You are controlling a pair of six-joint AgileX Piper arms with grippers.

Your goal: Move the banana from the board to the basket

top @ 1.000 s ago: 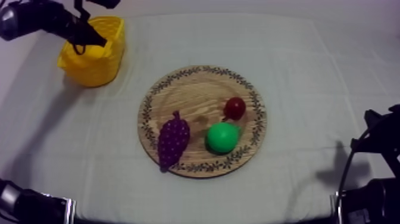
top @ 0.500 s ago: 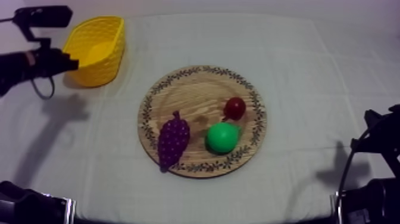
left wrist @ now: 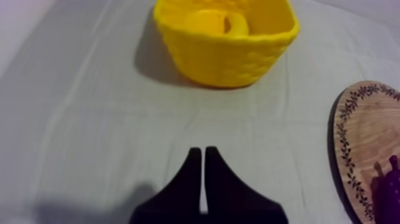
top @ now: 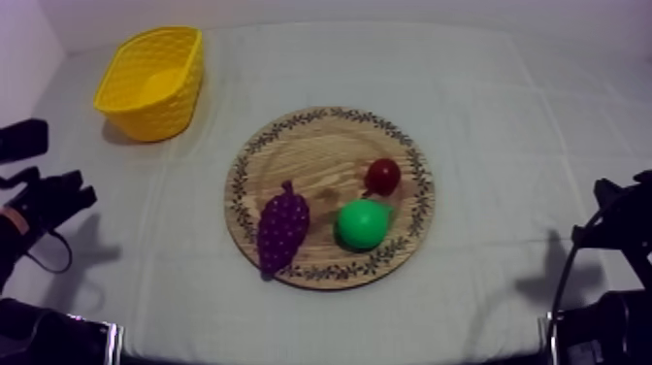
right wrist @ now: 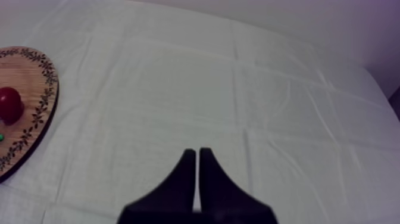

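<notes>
The yellow banana [left wrist: 215,22] lies inside the yellow basket [top: 150,82] at the table's far left. My left gripper [top: 76,194] hangs well above bare cloth at the left edge, well short of the basket [left wrist: 229,44]. Its fingers lie together as a narrow wedge [left wrist: 202,154], shut on nothing. The round wooden board [top: 320,155] sits mid-table with purple grapes [top: 282,229], a green pear [top: 363,223] and a small red fruit [top: 382,176] on it. My right gripper [right wrist: 197,154] is shut, empty, over cloth to the right of the board [right wrist: 30,83].
The right arm [top: 613,233] rests at the table's lower right edge. Between the basket and the board lies open cloth. The board's patterned rim [left wrist: 351,143] and the grapes [left wrist: 387,184] lie off to one side of my left gripper. The small red fruit [right wrist: 10,104] sits near the board's rim.
My left arm has drawn back from over the basket, along the left side of the table to about the middle of that edge. The right arm has not moved.
</notes>
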